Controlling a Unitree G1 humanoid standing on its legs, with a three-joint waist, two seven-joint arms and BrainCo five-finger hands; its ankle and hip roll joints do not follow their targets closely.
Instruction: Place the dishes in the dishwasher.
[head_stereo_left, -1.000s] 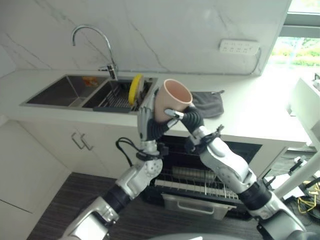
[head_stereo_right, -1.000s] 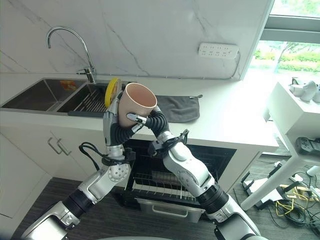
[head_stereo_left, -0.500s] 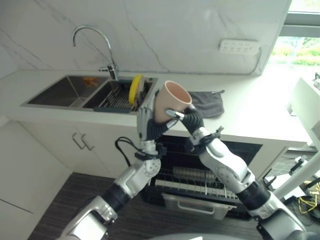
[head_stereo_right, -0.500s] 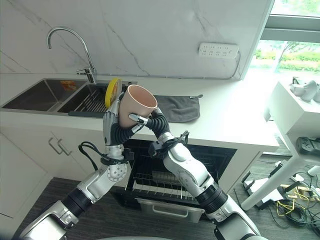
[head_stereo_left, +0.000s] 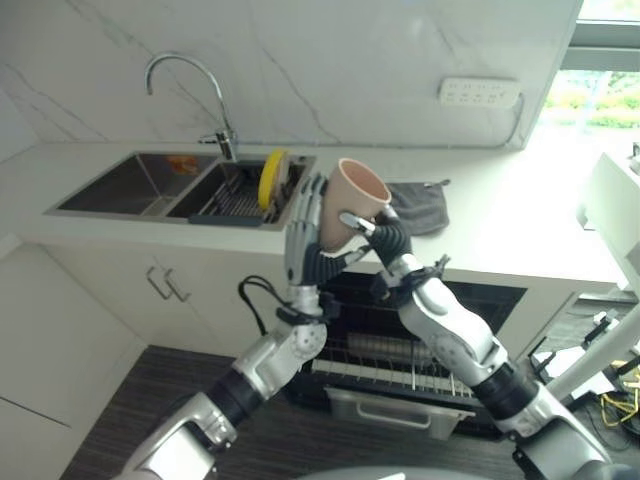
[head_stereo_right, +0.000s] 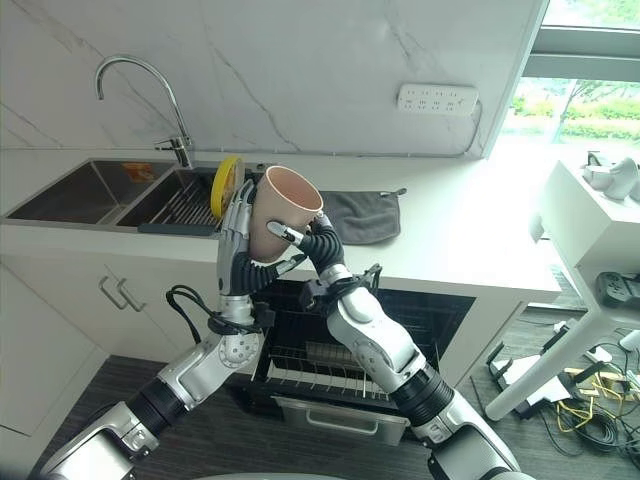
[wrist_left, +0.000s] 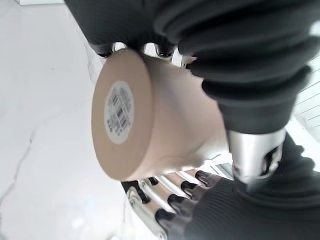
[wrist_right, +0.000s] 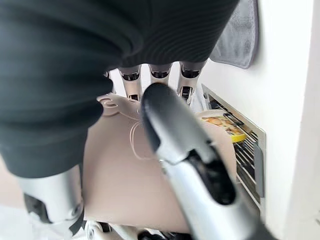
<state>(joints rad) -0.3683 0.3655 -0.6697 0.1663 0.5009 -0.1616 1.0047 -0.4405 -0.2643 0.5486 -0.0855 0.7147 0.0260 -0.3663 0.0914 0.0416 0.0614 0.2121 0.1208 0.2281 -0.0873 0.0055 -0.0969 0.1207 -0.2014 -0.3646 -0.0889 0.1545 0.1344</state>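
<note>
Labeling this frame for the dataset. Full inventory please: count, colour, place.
cup: 1, beige-pink, held up between both hands in front of the counter
plate: 1, yellow, on edge in the right sink basin
sink: 1, steel, two basins, left in the counter
faucet: 1, chrome, behind the sink
cloth: 1, grey, on the counter
power strip: 1, white, on the wall
dishwasher rack: 1, pulled out below the counter
left hand: fingers straight along the cup
right hand: curled round the cup

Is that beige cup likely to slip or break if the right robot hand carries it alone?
The beige cup looks rigid and smooth-glazed, so probably slippery. The right robot hand pinches its rim; the left robot hand looks straight-fingered. Probably ceramic: a drop could chip it.
</note>
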